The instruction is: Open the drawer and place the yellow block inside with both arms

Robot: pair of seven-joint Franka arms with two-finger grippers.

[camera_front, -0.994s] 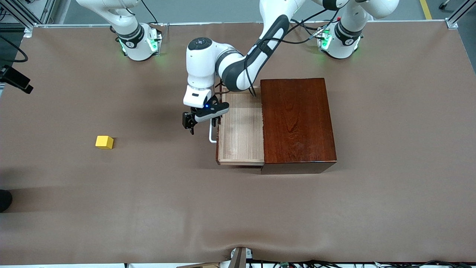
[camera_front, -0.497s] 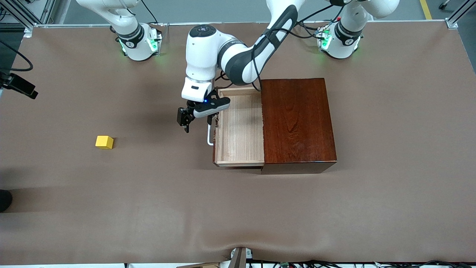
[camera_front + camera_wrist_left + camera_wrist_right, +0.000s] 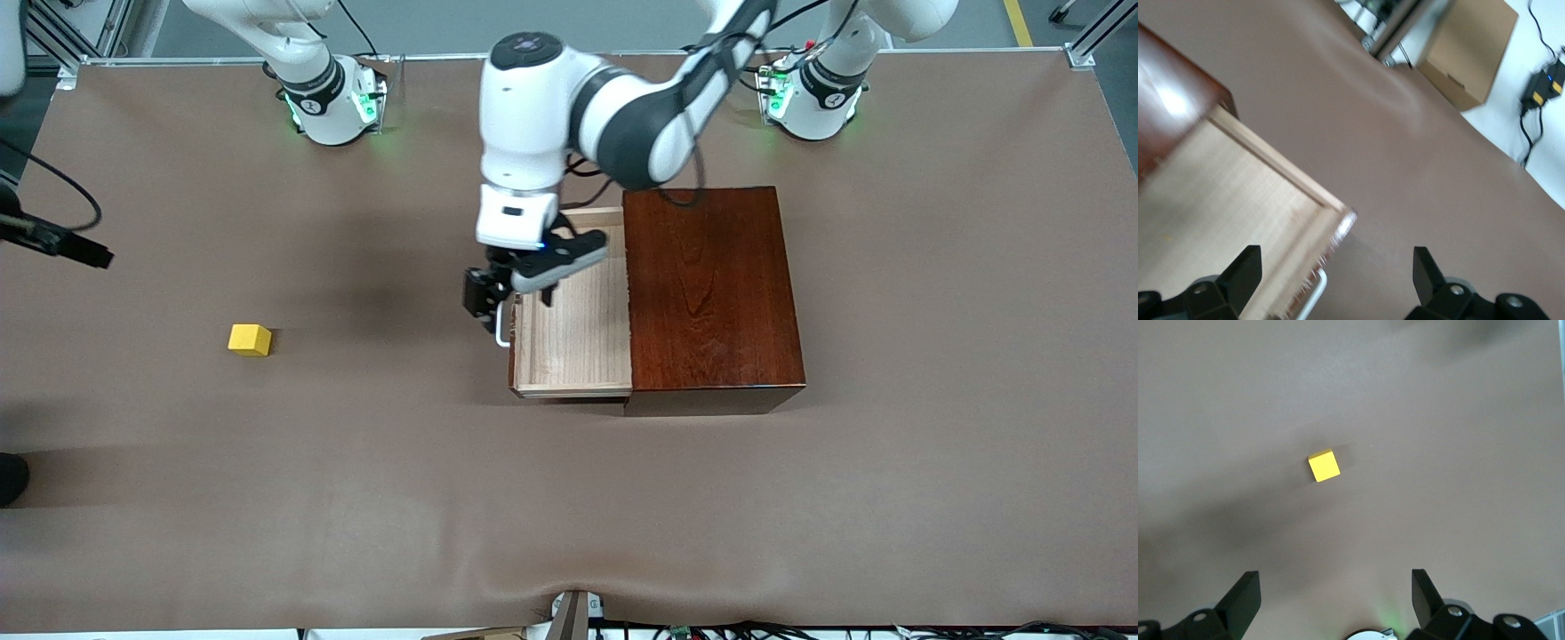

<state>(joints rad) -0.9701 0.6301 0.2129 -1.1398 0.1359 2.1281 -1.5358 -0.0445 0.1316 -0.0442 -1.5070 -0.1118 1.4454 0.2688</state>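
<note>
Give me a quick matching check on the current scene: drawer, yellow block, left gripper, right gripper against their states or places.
Things:
1. drawer
2. yellow block
3. left gripper
4. right gripper

States or places:
A. open, high over the bare table with the block below it
B. pulled out of the wooden box, nothing in it
C. open, over the drawer's white handle
D. on the table toward the right arm's end

Pairs: 1-B, 2-D, 3-C, 4-A

left claw (image 3: 507, 298) overhangs open drawer (image 3: 573, 342).
</note>
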